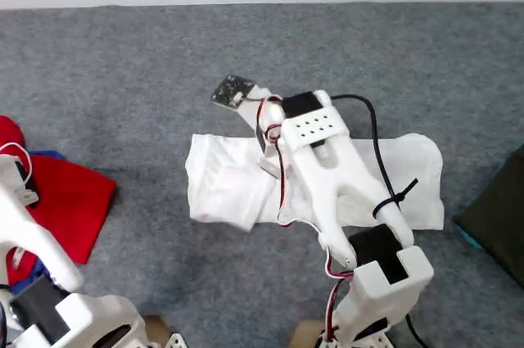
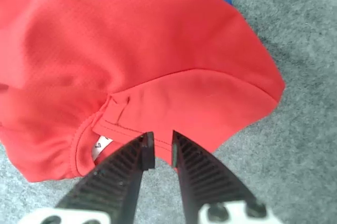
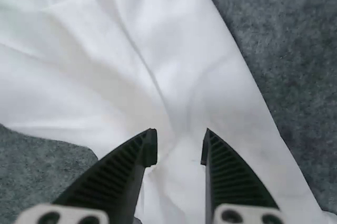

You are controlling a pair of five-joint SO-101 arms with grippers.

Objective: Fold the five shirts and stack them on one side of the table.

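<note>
1. Stack side first: a red shirt [image 1: 72, 192] lies folded at the left edge of the grey table [image 1: 123, 53], with a blue shirt [image 1: 47, 154] peeking out beneath it. I take this to be the finished pile.
2. My left gripper [image 2: 160, 150] sits at the red shirt's collar, just beside the label. Its jaws are drawn in to a narrow slit, and I see no cloth pinched between them, so I read it as parked rather than working.
3. In the middle of the table the white shirt [image 1: 221, 188] is stretched crosswise. Its left part is bunched and doubled over, while its right part lies flat. I judge that this is the shirt in hand and that it is only partly folded.
4. My right gripper [image 3: 179, 147] hangs over the white cloth with its jaws partly open and holding nothing. A crease runs away from between the tips.
5. At the far right edge a dark shirt [image 1: 501, 217] with a teal border waits, untouched as far as I can tell.
6. For the next move, I think I need to lower the right gripper and close it on one edge of the white shirt. Then I carry that edge across to square the fold before shifting the shirt left onto the pile. The cloth is thin, so I could easily grab two layers or drag the whole shirt.
</note>
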